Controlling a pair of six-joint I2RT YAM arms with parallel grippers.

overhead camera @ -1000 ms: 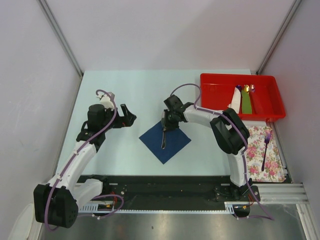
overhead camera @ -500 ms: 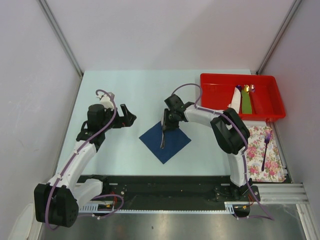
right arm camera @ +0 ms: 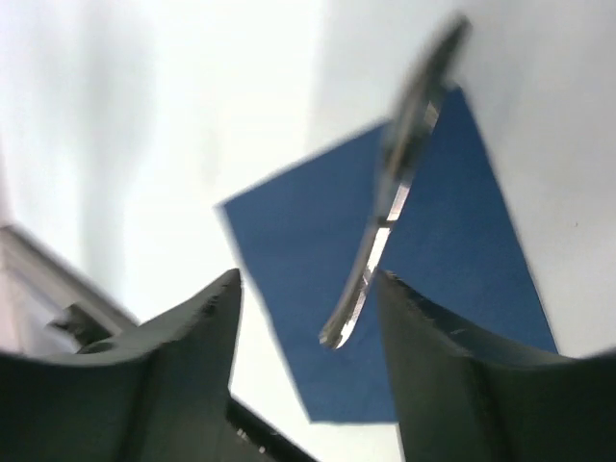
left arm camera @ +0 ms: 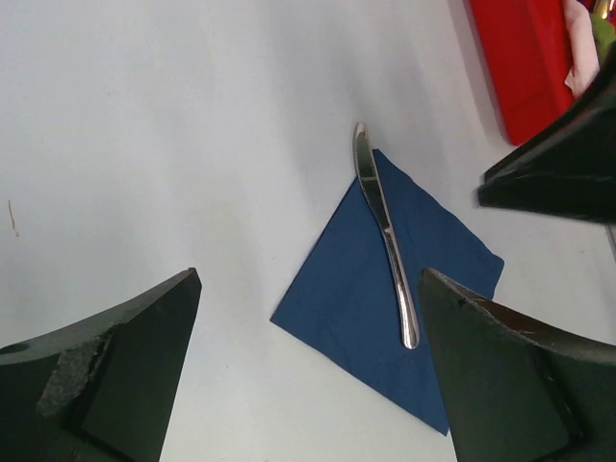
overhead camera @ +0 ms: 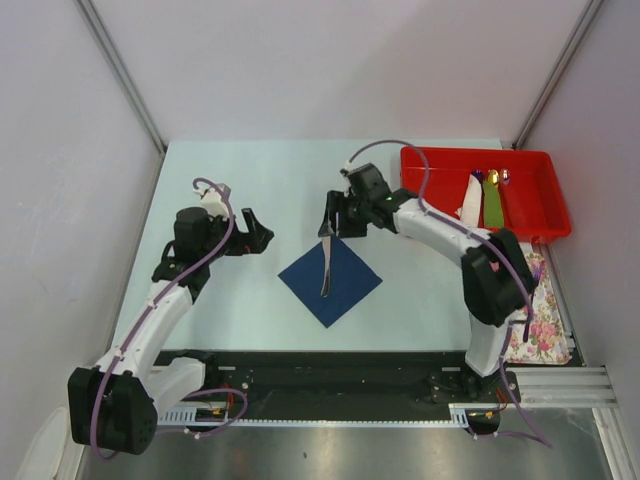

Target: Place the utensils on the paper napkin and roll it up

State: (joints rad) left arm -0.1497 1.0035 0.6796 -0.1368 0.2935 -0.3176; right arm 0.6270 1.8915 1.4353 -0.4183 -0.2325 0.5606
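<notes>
The dark blue paper napkin (overhead camera: 345, 287) lies flat as a diamond on the table. A slim metal knife (overhead camera: 327, 268) lies on it, its tip reaching past the napkin's far corner. My right gripper (overhead camera: 332, 224) is open and empty, just beyond the knife's far end and raised off it. My left gripper (overhead camera: 262, 236) is open and empty, to the left of the napkin. The left wrist view shows the knife (left arm camera: 385, 231) on the napkin (left arm camera: 342, 298) ahead of the left gripper (left arm camera: 310, 274). The right wrist view shows the knife (right arm camera: 390, 207) and napkin (right arm camera: 289, 250) below the right gripper (right arm camera: 308, 279).
A red tray (overhead camera: 430, 165) at the back right holds several utensils (overhead camera: 493, 180), a green strip and a white napkin. A pink-flowered white cloth (overhead camera: 548, 325) lies at the right edge, partly behind my right arm. The tray's corner (left arm camera: 510, 67) shows in the left wrist view.
My right gripper has let go of the knife and lifted. The knife now lies alone on the napkin. The left arm has not moved.
</notes>
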